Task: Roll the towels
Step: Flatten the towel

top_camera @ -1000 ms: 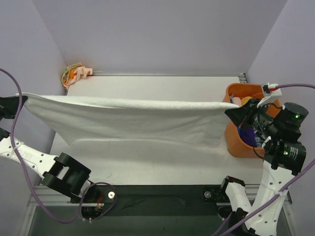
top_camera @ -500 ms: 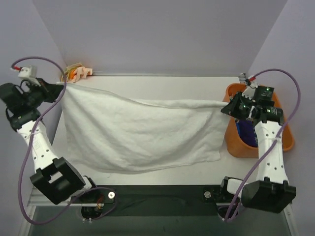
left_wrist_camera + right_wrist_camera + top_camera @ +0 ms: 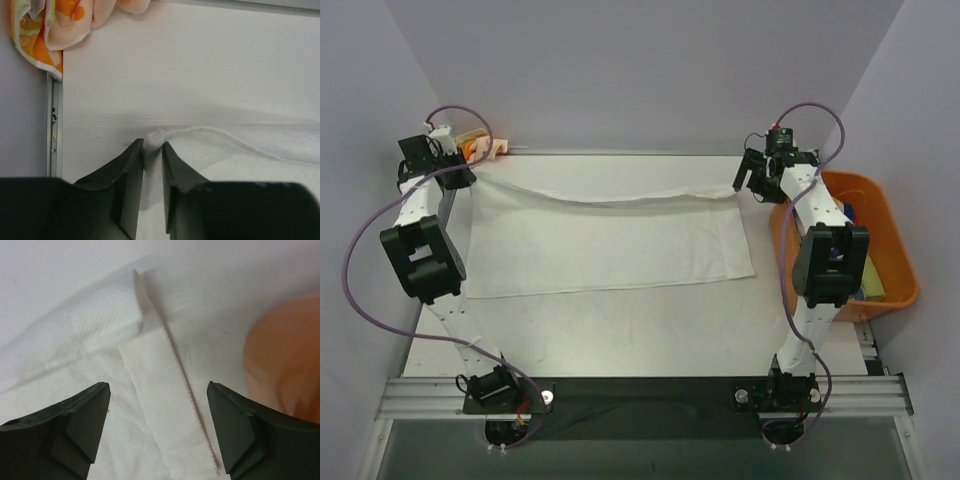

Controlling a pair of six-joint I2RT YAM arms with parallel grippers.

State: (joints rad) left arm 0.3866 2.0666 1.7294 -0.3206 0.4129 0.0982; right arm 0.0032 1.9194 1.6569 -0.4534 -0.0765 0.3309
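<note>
The white towel (image 3: pixel 610 240) hung stretched in the air a second ago; now it lies spread flat on the table (image 3: pixel 620 330). Your right gripper (image 3: pixel 156 386) has let go and stands wide, while your left gripper (image 3: pixel 152 147) is just letting go of a far corner. I judge rolling can begin.

Your top view looks steeply down from behind the near edge over the whole white desk (image 3: pixel 620 330). Each wrist view hangs close above one far corner of the large white cloth towel (image 3: pixel 610 240), shared by all three.
</note>
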